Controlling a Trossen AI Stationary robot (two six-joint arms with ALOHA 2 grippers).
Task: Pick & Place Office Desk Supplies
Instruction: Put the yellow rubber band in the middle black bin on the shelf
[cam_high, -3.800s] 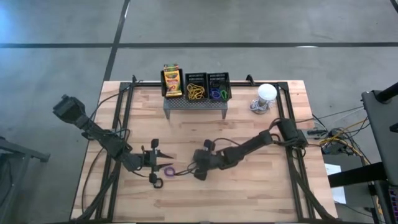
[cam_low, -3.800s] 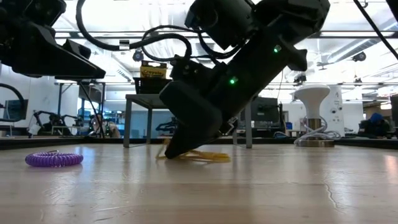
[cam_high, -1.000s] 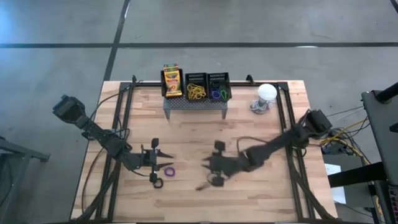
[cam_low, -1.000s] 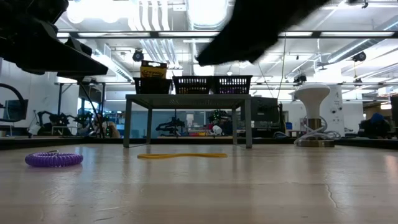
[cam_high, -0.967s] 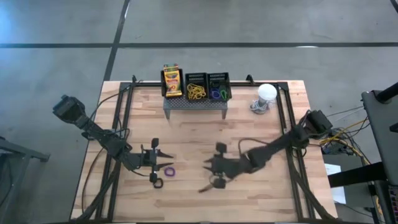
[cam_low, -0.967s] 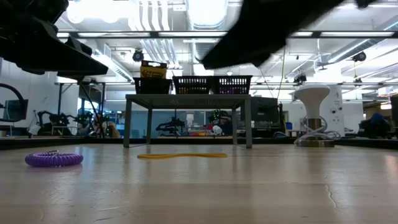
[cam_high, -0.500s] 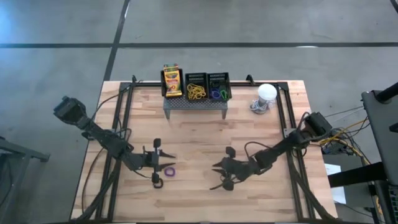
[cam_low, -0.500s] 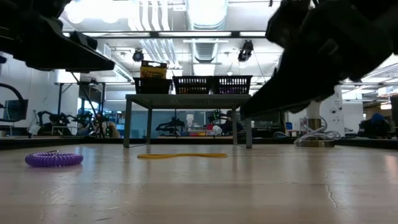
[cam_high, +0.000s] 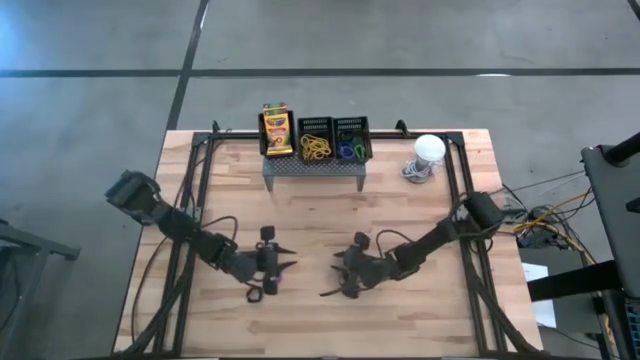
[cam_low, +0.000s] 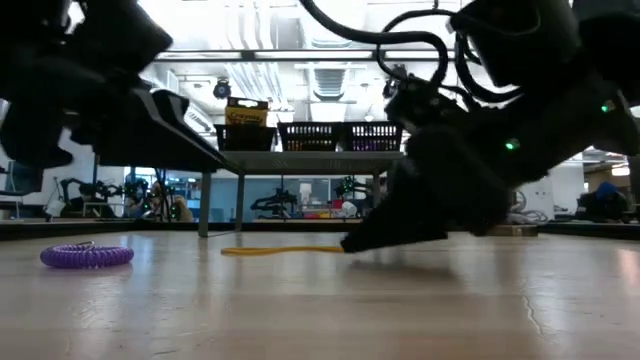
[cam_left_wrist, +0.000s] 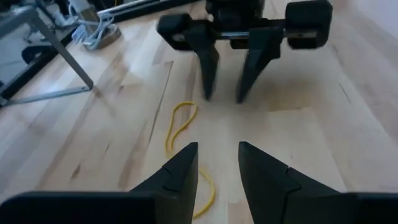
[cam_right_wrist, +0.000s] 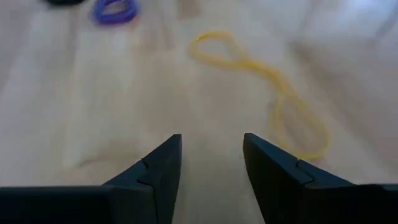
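A yellow loop (cam_right_wrist: 261, 68) lies flat on the wooden table (cam_high: 300, 215), between my two grippers. My right gripper (cam_right_wrist: 211, 143) stands open low over the table just short of it, touching nothing; the left wrist view shows its fingers (cam_left_wrist: 208, 74) apart. Facing it from the table's left, my left gripper (cam_left_wrist: 217, 152) is open, with the yellow loop (cam_left_wrist: 180, 134) ahead of it. A purple coiled loop (cam_low: 87, 256) lies on the table near my left gripper (cam_high: 290, 267). At the far edge, a crayon box (cam_high: 277, 128) and two black mesh bins (cam_high: 333, 140) sit on a grey stand.
The grey perforated stand (cam_high: 315, 168) stands at the middle of the far edge. Right of it is a white ball-like object (cam_high: 428, 150) with a cable. Dark rails (cam_high: 190, 200) run along both table sides. Bare wood lies near the front edge.
My right gripper has come down from well above the table to just over it, beside the yellow loop. My left gripper has gone toward the table's right and slightly down, over the purple loop's place. Both loops lie where they were.
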